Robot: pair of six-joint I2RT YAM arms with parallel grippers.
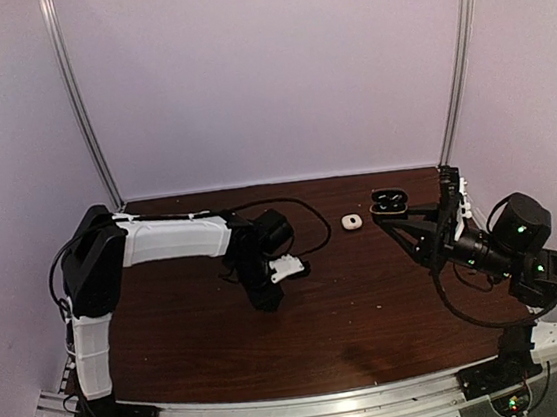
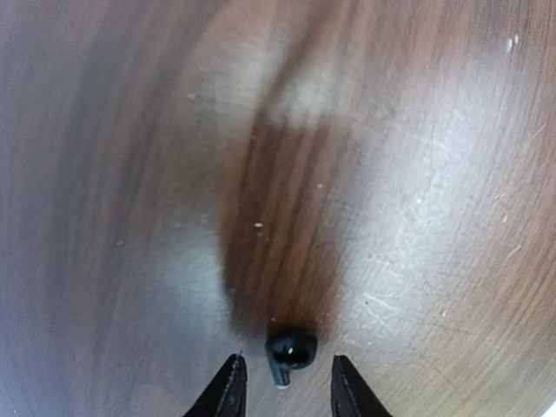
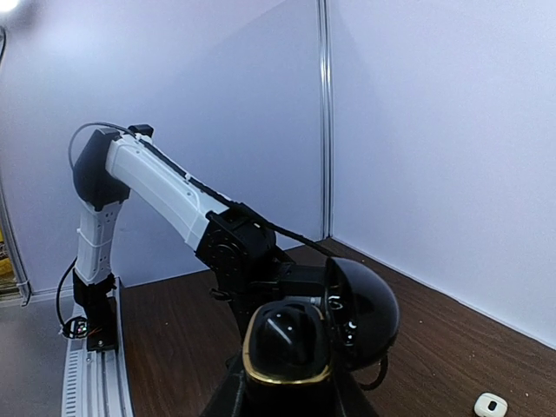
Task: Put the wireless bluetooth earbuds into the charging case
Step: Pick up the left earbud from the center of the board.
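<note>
A black earbud [image 2: 291, 352] with a short stem lies on the brown table between the open fingers of my left gripper [image 2: 289, 388], which points down at it near the table's middle [image 1: 267, 298]. The fingers do not touch it. My right gripper [image 3: 291, 401] is shut on the black charging case [image 3: 287, 343], which has a gold rim and an open lid [image 3: 363, 313]. It holds the case above the table at the back right [image 1: 389, 198]. I cannot tell what is inside the case. No white earbuds show.
A small white rounded item [image 1: 351, 221] lies on the table just left of the held case and also shows in the right wrist view [image 3: 491, 404]. White walls with metal posts enclose the back and sides. The left arm's cable loops behind its wrist.
</note>
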